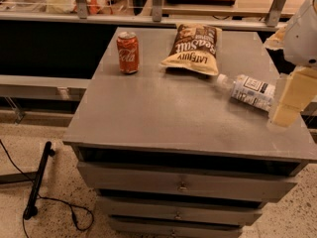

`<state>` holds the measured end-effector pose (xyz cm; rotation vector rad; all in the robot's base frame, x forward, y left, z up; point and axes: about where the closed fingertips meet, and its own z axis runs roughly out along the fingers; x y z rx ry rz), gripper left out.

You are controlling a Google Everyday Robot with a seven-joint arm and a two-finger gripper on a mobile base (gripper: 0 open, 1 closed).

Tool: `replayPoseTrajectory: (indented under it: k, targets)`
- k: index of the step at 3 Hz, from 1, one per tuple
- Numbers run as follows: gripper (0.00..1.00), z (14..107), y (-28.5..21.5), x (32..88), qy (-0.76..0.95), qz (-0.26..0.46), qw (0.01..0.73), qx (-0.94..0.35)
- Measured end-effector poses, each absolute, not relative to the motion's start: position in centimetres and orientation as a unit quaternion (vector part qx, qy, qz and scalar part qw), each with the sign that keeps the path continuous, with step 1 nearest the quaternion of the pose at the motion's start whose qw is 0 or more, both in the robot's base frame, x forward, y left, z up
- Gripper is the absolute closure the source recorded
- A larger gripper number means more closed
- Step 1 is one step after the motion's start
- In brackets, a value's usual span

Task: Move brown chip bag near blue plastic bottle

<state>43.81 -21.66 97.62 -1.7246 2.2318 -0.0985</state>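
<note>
**Table scene, viewed from above and in front.** The end effector [290, 103], a stack of pale cream, blocky segments, hangs at the right edge of the frame just over the right side of the table [163, 113]. It is open and has hold of nothing. Above it, a smooth, rounded white arm [307, 33] enters from the upper right corner.

The blue plastic bottle [250, 90] lies on its side right of centre. Its base end is hidden behind the end effector, and its white cap points toward the upper left. The body is clear and pale, wrapped in a white label with dark print.

The brown chip bag [193, 47] lies flat in the upper centre. It is crinkly and dark brown, with large white lettering that reads upside down and a yellow band along its near end. Its lower right corner sits just beside the bottle's cap.

A red soda can [128, 52] stands upright in the upper left part of the table top, well apart from the bag and bottle.

The table top is a matte grey slab with a faintly scuffed finish. Below it are stacked grey drawers [182, 186] with small knobs.

The floor [54, 133] is pale and speckled. A black rod [39, 177] and a thin black cable [74, 214] lie on it at the lower left. Metal posts and wooden surfaces cross the top of the frame.
</note>
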Motion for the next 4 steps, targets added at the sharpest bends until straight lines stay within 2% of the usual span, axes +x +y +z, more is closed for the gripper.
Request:
replayPoseTrajectory:
  k: [4]
  targets:
    - [0.00,97.3,-22.0,49.5,0.772,-0.015,0.162,-0.615]
